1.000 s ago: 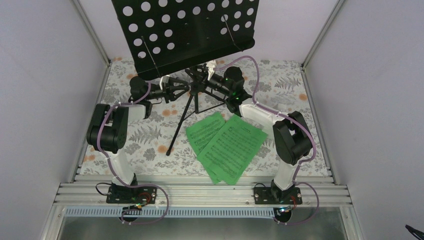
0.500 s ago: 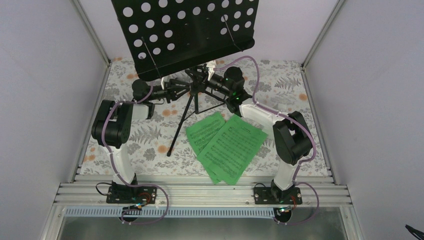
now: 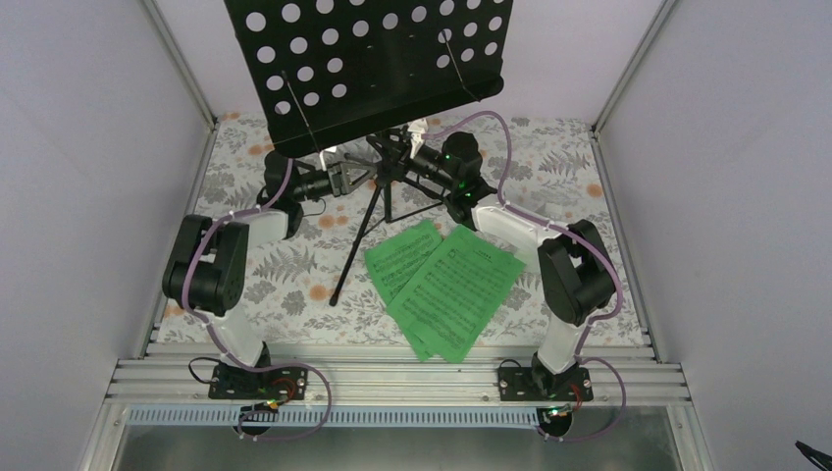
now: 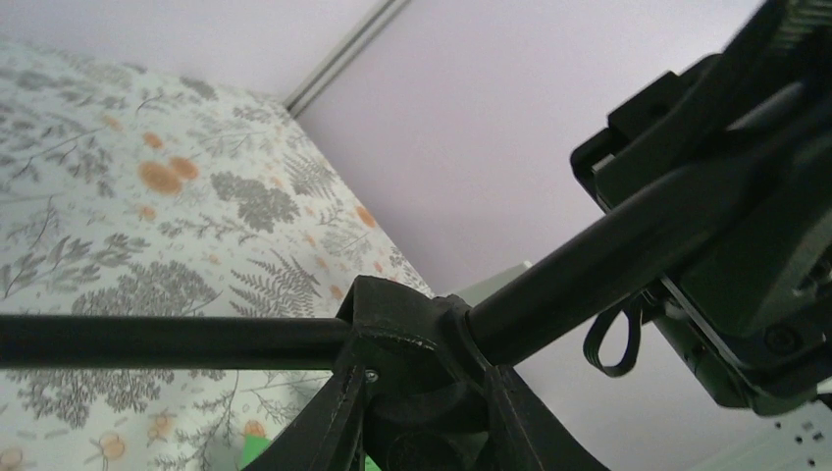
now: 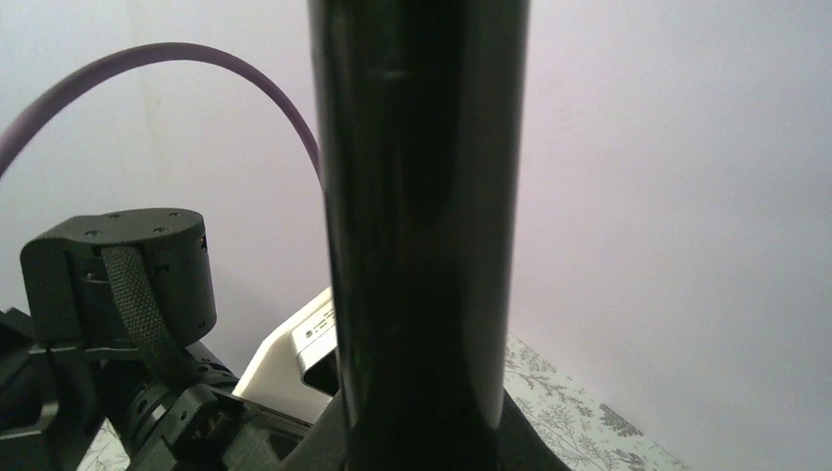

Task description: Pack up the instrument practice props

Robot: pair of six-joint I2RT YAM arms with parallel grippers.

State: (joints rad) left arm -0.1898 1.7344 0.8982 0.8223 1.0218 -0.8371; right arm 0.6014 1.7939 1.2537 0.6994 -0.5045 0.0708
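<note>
The black music stand (image 3: 373,59) stands at the back of the table, its round-holed desk tilted above both grippers. My left gripper (image 3: 361,175) reaches in from the left. In the left wrist view its fingers (image 4: 324,422) press on either side of the tripod hub (image 4: 412,334), shut on it. My right gripper (image 3: 404,162) is shut on the pole (image 5: 422,196) from the right, just above the hub. Two bright green sheet-music pages (image 3: 442,280) lie flat in front of the stand. In the right wrist view my left gripper's white camera mount shows behind the pole.
A floral mat (image 3: 275,265) covers the table. Pale walls close it in on the left, right and back. One tripod leg (image 3: 353,250) slants toward the near left. The aluminium rail (image 3: 392,378) with both arm bases runs along the near edge.
My left arm has turned its gripper at the tripod hub, and the jaws have narrowed around it. The stand's desk has shifted slightly right. The right arm holds still.
</note>
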